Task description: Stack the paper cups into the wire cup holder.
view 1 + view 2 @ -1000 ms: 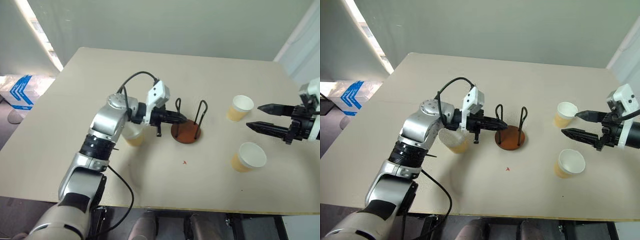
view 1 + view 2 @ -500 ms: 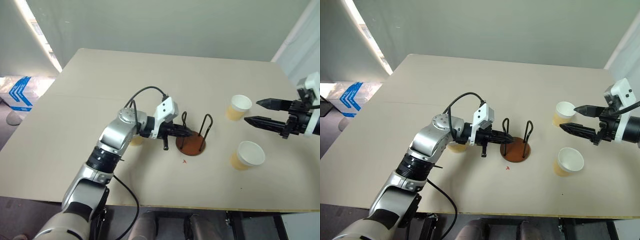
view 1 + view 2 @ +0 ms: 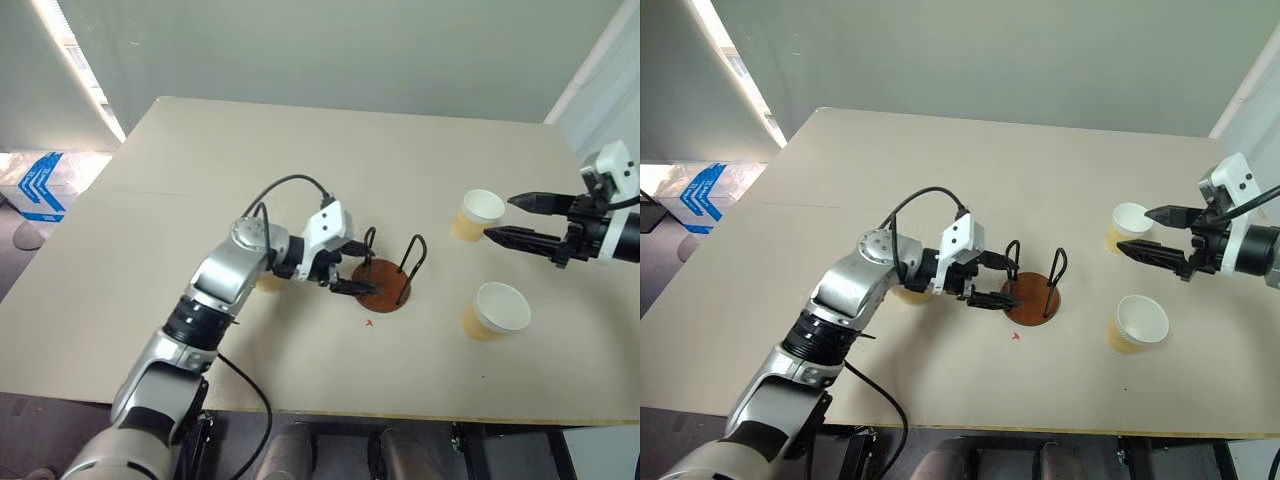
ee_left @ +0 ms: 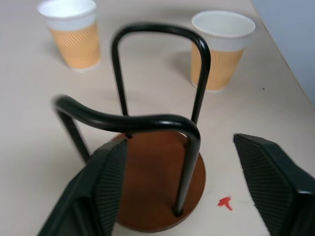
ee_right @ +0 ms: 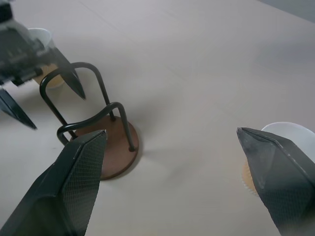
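The wire cup holder point(image 3: 388, 286), a brown disc with two black wire loops, stands mid-table. My left gripper point(image 3: 354, 269) is open at its left side, and one wire loop point(image 4: 147, 120) stands between the spread fingers point(image 4: 101, 187). One paper cup point(image 3: 268, 281) is half hidden behind my left arm. Two more paper cups stand to the right, a far one point(image 3: 478, 215) and a near one point(image 3: 495, 309). My right gripper point(image 3: 501, 218) is open and empty, with its tips just right of the far cup.
A small red mark point(image 3: 369, 322) is on the table just in front of the holder. The beige table point(image 3: 300, 150) has bare room at the back and left. A blue-and-white box point(image 3: 38, 183) lies on the floor beyond its left edge.
My left gripper was shut at the holder's wire loop and has now opened. The holder has slid a little toward the front edge. My right gripper has crept closer to the far cup.
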You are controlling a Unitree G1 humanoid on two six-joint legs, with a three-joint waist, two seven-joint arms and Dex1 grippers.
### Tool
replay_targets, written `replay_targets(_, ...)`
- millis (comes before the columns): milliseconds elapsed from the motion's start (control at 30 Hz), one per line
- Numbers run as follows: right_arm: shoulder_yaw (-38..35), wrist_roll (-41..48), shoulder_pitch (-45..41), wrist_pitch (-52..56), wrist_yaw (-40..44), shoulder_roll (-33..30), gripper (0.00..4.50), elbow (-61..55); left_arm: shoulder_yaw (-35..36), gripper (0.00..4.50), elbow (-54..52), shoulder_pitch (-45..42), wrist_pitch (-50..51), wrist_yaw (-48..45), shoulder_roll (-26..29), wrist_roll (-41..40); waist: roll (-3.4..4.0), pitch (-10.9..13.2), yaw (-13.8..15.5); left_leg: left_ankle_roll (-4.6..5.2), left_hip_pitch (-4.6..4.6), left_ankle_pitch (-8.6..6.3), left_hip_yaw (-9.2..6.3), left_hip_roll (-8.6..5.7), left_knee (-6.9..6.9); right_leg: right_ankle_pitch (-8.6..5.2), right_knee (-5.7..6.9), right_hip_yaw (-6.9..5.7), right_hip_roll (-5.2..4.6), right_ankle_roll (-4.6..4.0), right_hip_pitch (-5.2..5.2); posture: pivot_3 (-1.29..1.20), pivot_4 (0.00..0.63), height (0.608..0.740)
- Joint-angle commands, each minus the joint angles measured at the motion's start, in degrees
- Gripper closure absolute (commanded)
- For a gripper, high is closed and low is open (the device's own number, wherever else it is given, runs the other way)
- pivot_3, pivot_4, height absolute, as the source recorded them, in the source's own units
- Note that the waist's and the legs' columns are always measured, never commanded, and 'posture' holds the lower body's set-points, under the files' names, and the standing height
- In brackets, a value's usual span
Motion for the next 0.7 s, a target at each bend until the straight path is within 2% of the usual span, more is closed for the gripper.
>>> replay_targets(33,0.4,-1.4,-2.5,-2.6,0.8,0.1,0.0,1.1,4.0,0.88,-4.1,-0.8,0.7,-0.9,3.0,-2.3,0.01,0.0,-0.1,0.0,0.0,0.0,0.0,0.0,0.0,0.0,0.01,0.0,0.0,0.0,-0.01,0.0,0.15,0.74)
replay_targets(333,8.3,-10.4,-10.5,-9.9,1.3,1.9,0.0,11.7,12.3,0.88,-5.9,-2.7,1.5,-1.4,11.4,-7.0,0.04,0.0,-0.4,0.01,0.0,0.0,-0.02,0.01,-0.01,0.06,-0.01,0.0,0.0,-0.1,-0.05,0.0,0.15,0.74)
replay_targets(567,16.3,-19.7,-19.5,-17.8,4.0,5.7,0.0,21.7,20.4,0.88,-4.4,-1.7,6.4,5.5,13.2,-9.9,0.13,0.1,-1.0,0.01,-0.02,0.0,-0.03,0.02,-0.07,0.1,-0.01,-0.03,-0.01,-0.18,-0.14,0.0,0.15,0.74)
replay_targets(700,21.7,-27.8,-24.3,-26.8,5.6,7.9,0.0,29.6,23.8,0.88,-5.6,0.5,8.4,8.6,13.6,-11.8,0.16,0.1,-1.2,0.01,-0.07,0.0,-0.03,0.03,-0.12,0.1,-0.03,-0.06,-0.01,-0.2,-0.2,0.0,0.15,0.74)
